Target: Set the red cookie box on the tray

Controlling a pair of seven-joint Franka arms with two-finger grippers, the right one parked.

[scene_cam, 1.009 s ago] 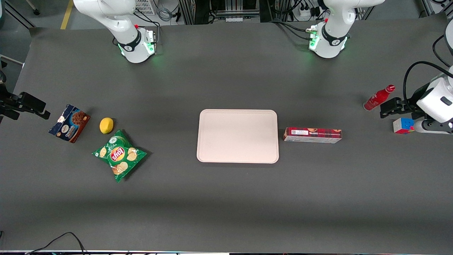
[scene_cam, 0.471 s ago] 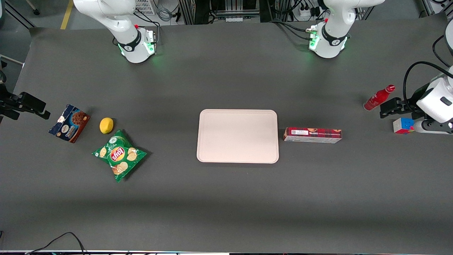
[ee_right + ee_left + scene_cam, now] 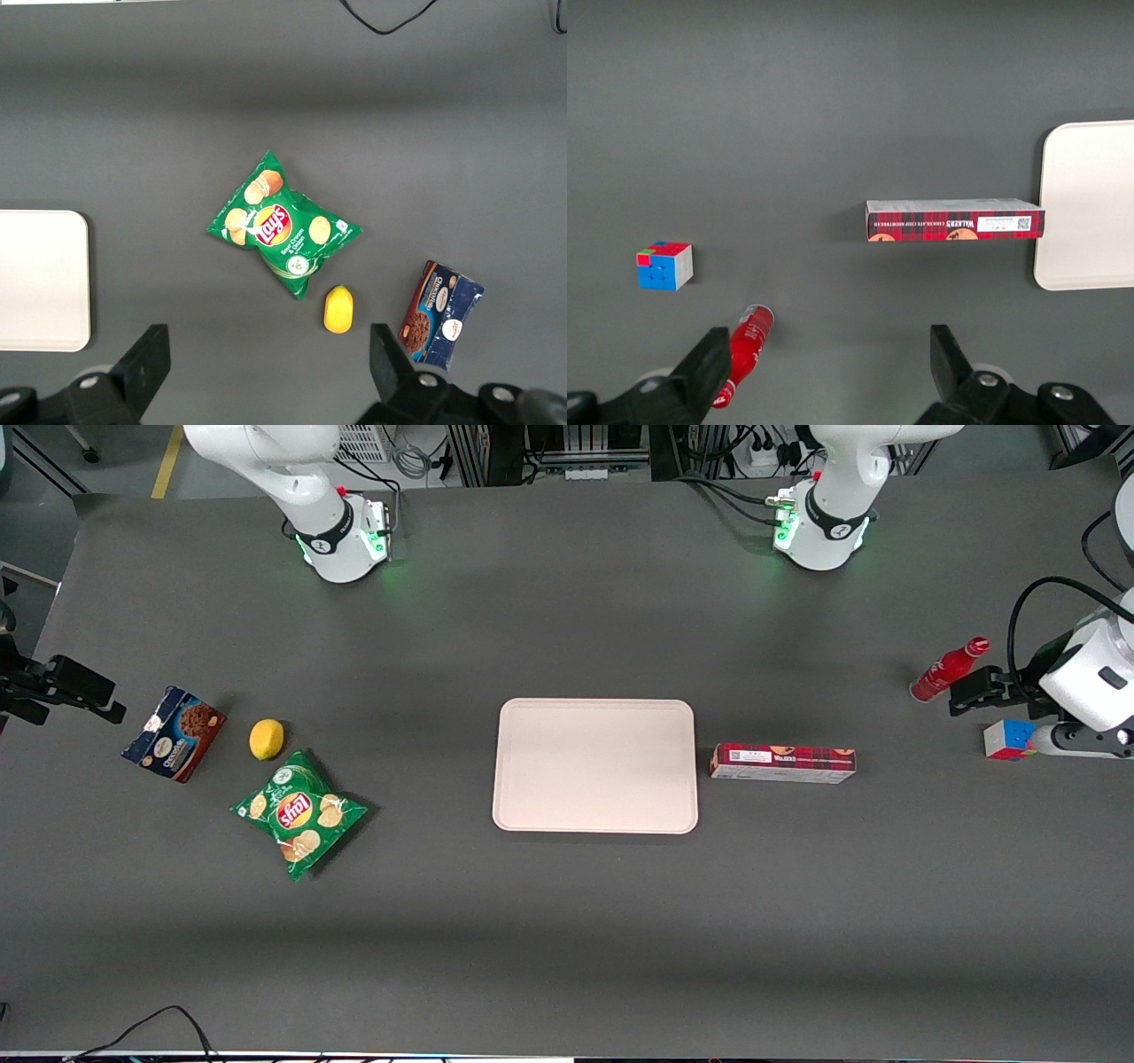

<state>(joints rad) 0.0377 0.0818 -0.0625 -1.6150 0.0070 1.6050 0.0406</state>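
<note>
Gripper (image 3: pixel 828 359): I see its fingers (image 3: pixel 709 354) spread wide with nothing between them, hovering above the bench (image 3: pixel 567 921) at the working arm's end; in the front view the gripper (image 3: pixel 970 691) sits between the bottle and the cube.

Bottle (image 3: pixel 948 669): red, lying on the bench just beside the gripper, its cap close to one finger in the wrist view (image 3: pixel 744 350).

Cube (image 3: pixel 1008 739): coloured puzzle cube on the bench, near the gripper, nearer the front camera than the bottle; also seen from the wrist (image 3: pixel 664 266).

Box (image 3: pixel 783 763): red tartan carton, lying flat on the bench, well apart from the gripper, between it and the tray. One short end sits just beside the tray's rim. I cannot tell whether they touch. Wrist view shows the box (image 3: pixel 955 220) lengthwise with its white label toward the tray.

Tray (image 3: pixel 594 815): pale pink, mid-bench, nothing in it; one end shows in the wrist view (image 3: pixel 1085 266).

Change since half a second ago: I note the gripper has shifted very slightly; box and tray have not moved.
</note>
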